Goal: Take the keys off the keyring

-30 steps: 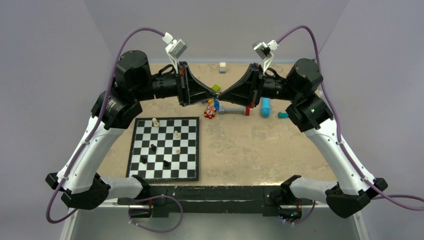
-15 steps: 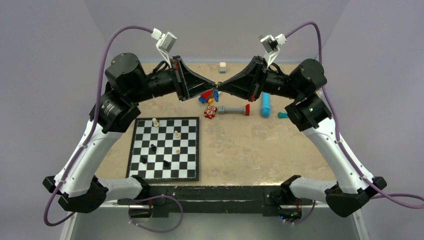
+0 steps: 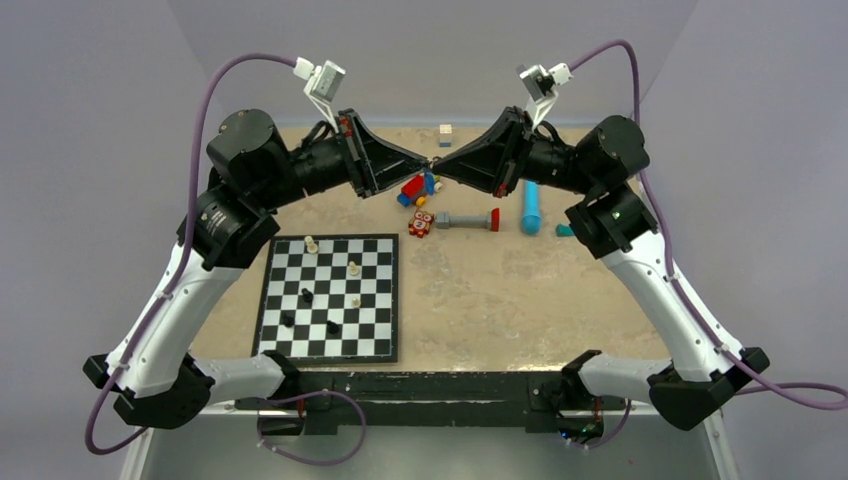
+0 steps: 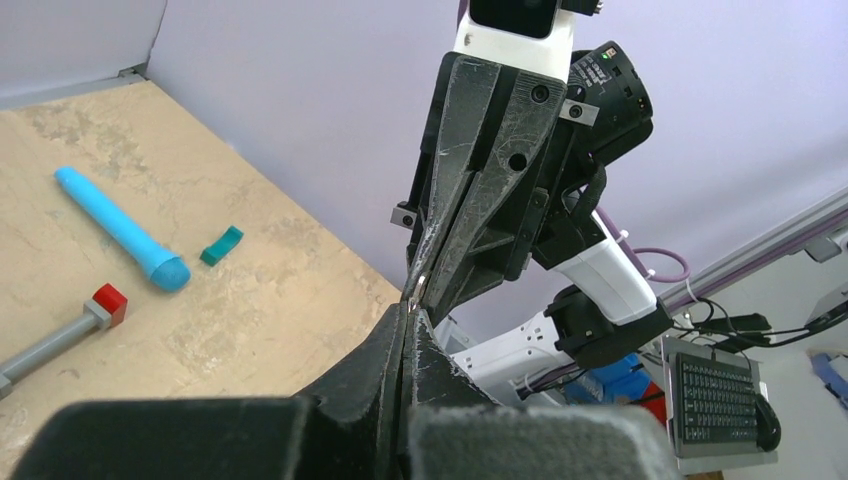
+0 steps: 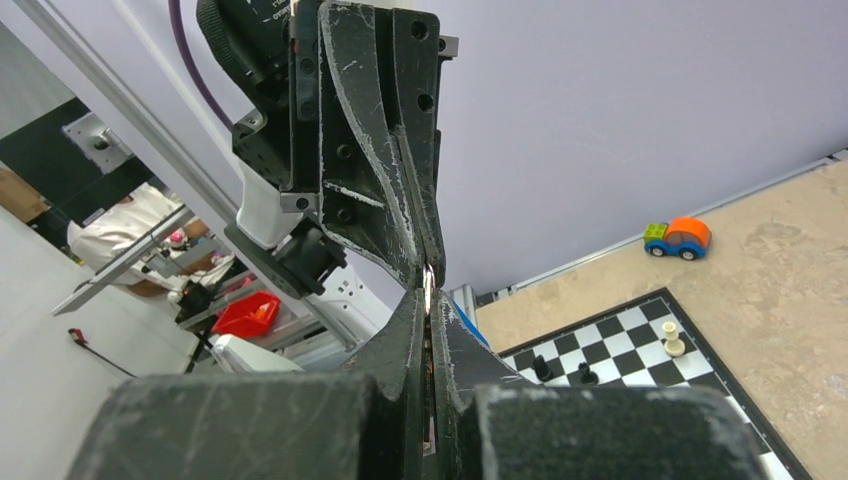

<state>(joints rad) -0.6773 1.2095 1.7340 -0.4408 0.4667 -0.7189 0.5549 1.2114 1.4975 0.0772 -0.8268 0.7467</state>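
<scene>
Jaws of left gripper (image 3: 427, 162) and right gripper (image 3: 441, 164) pressed together, scuffed black wedge tips pinching thin silvery metal piece (image 5: 428, 277)

Chessboard (image 3: 328, 297) sits near-left on the table (image 3: 520, 310), chess pieces (image 3: 354, 268) on it. Just past its far-right corner: small block (image 3: 421, 223), bar (image 3: 467, 220) lying just right of it. Cylinder (image 3: 530, 208) right of the bar, small curved piece (image 3: 566, 230) further right. Toy car (image 3: 412, 189) behind the small block. Small cube (image 3: 445, 135) at the far edge. Above the toy car, left claw (image 3: 424, 161) and right claw (image 3: 441, 163) meet tip to tip
</scene>
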